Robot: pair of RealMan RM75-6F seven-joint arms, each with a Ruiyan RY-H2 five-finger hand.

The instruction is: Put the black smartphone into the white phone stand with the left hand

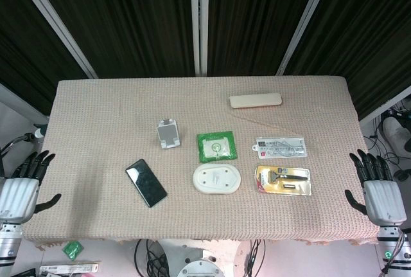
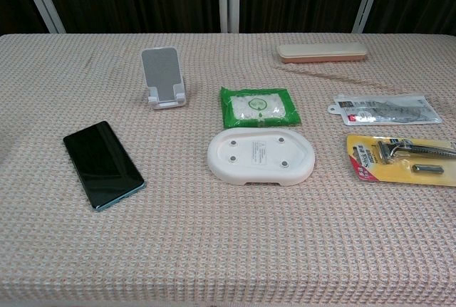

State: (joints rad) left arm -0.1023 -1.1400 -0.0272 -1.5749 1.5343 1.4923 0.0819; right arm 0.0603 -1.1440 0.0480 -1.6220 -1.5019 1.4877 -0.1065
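The black smartphone (image 1: 146, 182) (image 2: 102, 164) lies flat, screen up, on the woven tablecloth at the near left. Behind it and a little to the right, the white phone stand (image 1: 168, 134) (image 2: 163, 77) sits upright with nothing in it. My left hand (image 1: 23, 184) hangs off the table's left edge, fingers spread, holding nothing, well to the left of the phone. Over at the table's right edge my right hand (image 1: 377, 187) is likewise open, its fingers apart. Neither hand appears in the chest view.
A green wipes packet (image 1: 216, 146) (image 2: 258, 106) and a white oval dish (image 1: 217, 178) (image 2: 261, 157) sit mid-table. A packaged razor (image 1: 283, 180) (image 2: 403, 159), a clear sachet (image 1: 281, 146) (image 2: 386, 108) and a beige case (image 1: 255, 100) (image 2: 323, 52) lie to the right.
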